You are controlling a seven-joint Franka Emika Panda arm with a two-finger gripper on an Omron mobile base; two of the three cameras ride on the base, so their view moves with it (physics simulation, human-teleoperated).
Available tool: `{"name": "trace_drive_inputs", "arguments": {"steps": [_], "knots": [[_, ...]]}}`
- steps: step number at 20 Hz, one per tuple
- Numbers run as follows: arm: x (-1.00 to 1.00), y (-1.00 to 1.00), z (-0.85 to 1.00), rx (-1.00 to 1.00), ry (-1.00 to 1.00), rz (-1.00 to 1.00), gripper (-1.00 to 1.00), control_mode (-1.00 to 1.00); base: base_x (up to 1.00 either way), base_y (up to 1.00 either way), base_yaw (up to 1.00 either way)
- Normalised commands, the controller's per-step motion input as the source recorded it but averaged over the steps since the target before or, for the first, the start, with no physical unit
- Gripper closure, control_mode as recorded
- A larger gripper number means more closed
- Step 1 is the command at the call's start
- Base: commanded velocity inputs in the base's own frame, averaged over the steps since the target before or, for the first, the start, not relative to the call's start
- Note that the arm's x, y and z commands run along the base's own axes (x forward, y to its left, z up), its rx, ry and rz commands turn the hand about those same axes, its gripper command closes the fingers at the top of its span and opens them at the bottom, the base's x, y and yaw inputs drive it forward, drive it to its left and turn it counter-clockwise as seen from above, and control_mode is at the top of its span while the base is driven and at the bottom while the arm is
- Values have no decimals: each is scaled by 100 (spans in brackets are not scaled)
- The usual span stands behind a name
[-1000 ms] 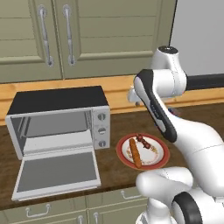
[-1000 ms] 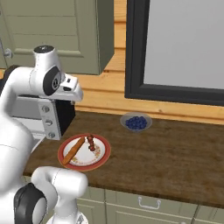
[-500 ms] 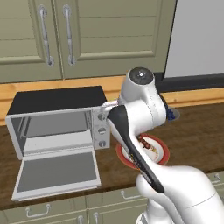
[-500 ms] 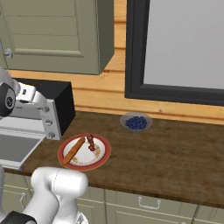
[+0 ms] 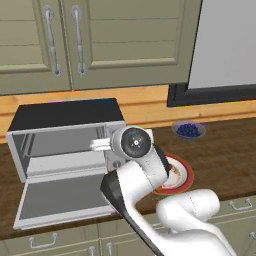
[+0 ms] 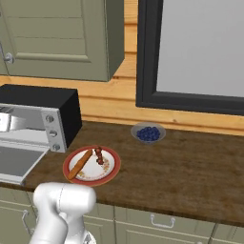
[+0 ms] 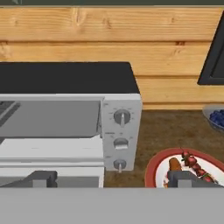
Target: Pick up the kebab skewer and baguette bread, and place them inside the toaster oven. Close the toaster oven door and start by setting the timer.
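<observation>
The wide-open, empty two-finger gripper [image 7: 112,178] should be lowered squarely over the short dark-red kebab skewer [image 6: 99,155], probably touching the slim golden baguette [image 6: 79,164].

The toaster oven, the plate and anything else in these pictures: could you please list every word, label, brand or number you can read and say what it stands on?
None can be read.
The toaster oven: the silver panel around its three knobs bears printed marks too small to read; each knob has just a plain pointer line.
The plate and the bowl of blue berries: no print or marks.
The cabinet doors and wooden wall: plain.
</observation>
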Motion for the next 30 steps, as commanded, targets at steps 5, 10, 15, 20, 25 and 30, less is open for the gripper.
{"name": "trace_drive_inputs", "arguments": {"steps": [5,10,15,20,25,30], "knots": [[-40,80,-23,12,-6,-2,-100,-100,0,0,0],[-10,46,-6,6,-5,-6,-100,-100,0,0,0],[34,11,-1,0,-1,-2,-100,-100,0,0,0],[59,35,-16,-12,1,0,-100,-100,0,0,0],[33,4,-62,-3,-3,10,-100,-100,0,0,0],[62,2,-12,0,-3,0,-100,-100,0,0,0]]}}
